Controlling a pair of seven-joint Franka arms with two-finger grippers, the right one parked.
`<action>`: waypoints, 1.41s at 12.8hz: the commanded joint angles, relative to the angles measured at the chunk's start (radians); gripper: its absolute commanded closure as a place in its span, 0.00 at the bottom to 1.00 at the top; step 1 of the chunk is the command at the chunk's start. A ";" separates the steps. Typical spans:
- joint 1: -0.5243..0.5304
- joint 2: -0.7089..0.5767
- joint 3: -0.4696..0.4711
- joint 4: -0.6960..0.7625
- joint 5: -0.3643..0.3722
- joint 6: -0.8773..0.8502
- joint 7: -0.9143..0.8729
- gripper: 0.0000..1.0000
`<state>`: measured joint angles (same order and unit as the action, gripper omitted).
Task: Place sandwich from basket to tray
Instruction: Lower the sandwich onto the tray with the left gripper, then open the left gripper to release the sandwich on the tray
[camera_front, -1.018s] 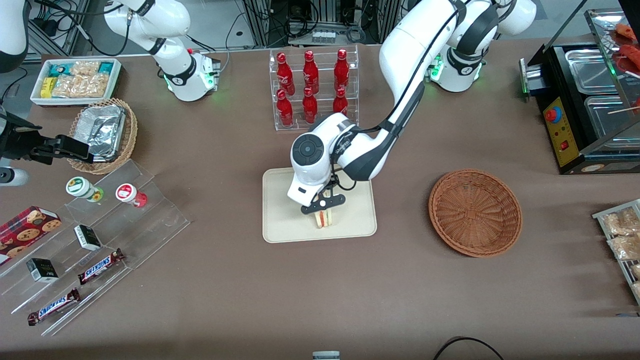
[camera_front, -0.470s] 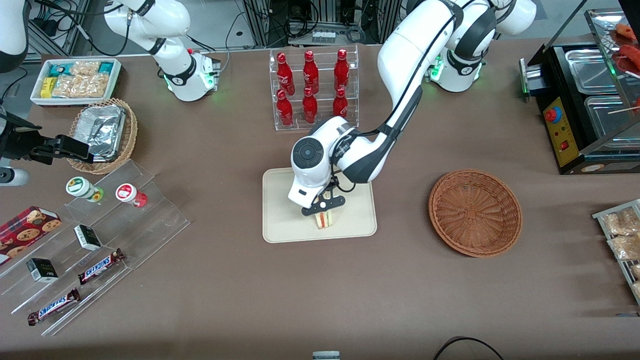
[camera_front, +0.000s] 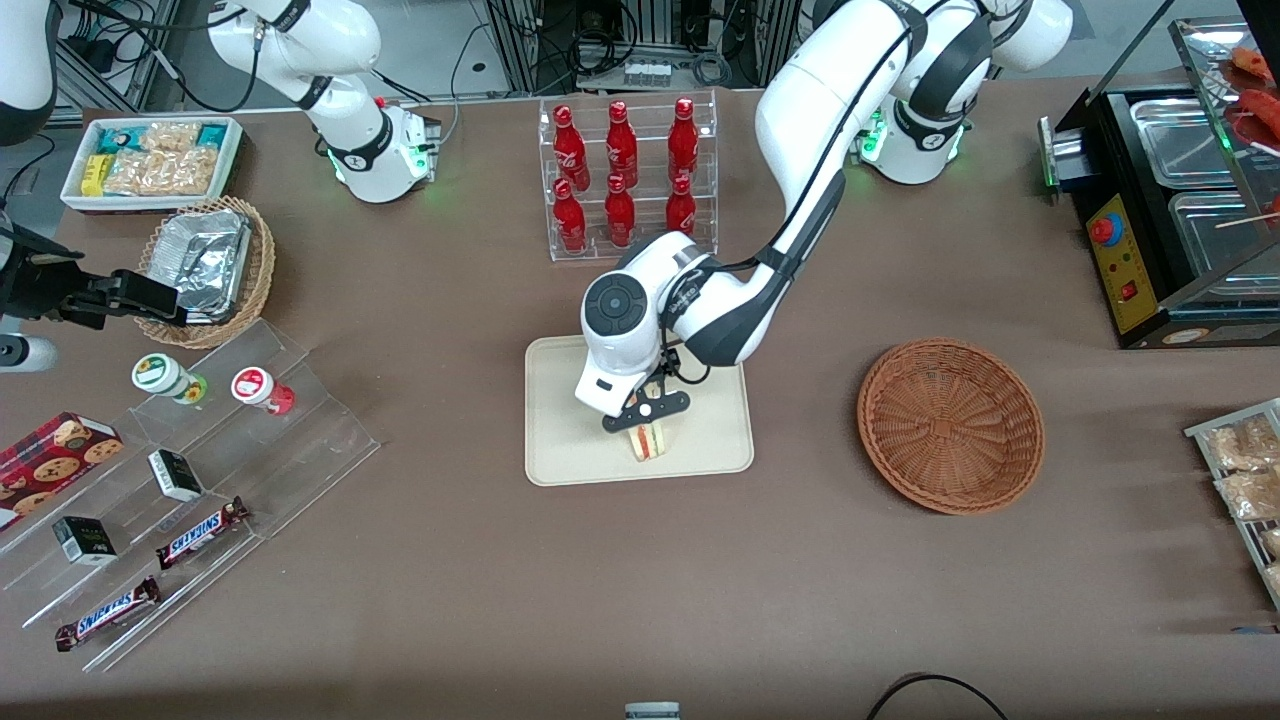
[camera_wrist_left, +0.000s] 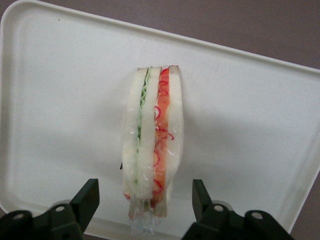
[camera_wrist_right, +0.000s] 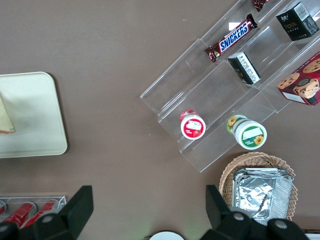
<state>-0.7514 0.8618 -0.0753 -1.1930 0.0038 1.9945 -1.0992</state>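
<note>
The sandwich (camera_wrist_left: 152, 145), a plastic-wrapped wedge of white bread with red-orange and green filling, stands on its edge on the cream tray (camera_wrist_left: 250, 115). In the front view the sandwich (camera_front: 650, 442) sits near the tray's (camera_front: 565, 440) edge closest to the camera. My gripper (camera_wrist_left: 145, 200) is just above it and open, with a black finger (camera_wrist_left: 86, 200) on each side and a clear gap to the bread. In the front view the gripper (camera_front: 645, 412) hangs over the tray. The reddish-brown basket (camera_front: 950, 425) lies empty toward the working arm's end of the table.
A clear rack of red bottles (camera_front: 625, 175) stands farther from the camera than the tray. Toward the parked arm's end are an acrylic stepped shelf with snack bars and jars (camera_front: 190, 470), a tan wicker basket holding a foil container (camera_front: 205, 265) and a white snack bin (camera_front: 150, 160).
The wrist has stayed at the same height over the tray. The sandwich has stayed where it stands on the tray.
</note>
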 joint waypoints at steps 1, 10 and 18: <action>-0.009 -0.018 0.008 0.023 -0.010 -0.032 -0.021 0.00; 0.033 -0.136 0.011 0.042 -0.028 -0.184 0.077 0.00; 0.211 -0.274 0.017 -0.032 -0.018 -0.322 0.508 0.00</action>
<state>-0.5818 0.6521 -0.0566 -1.1497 -0.0055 1.6894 -0.6906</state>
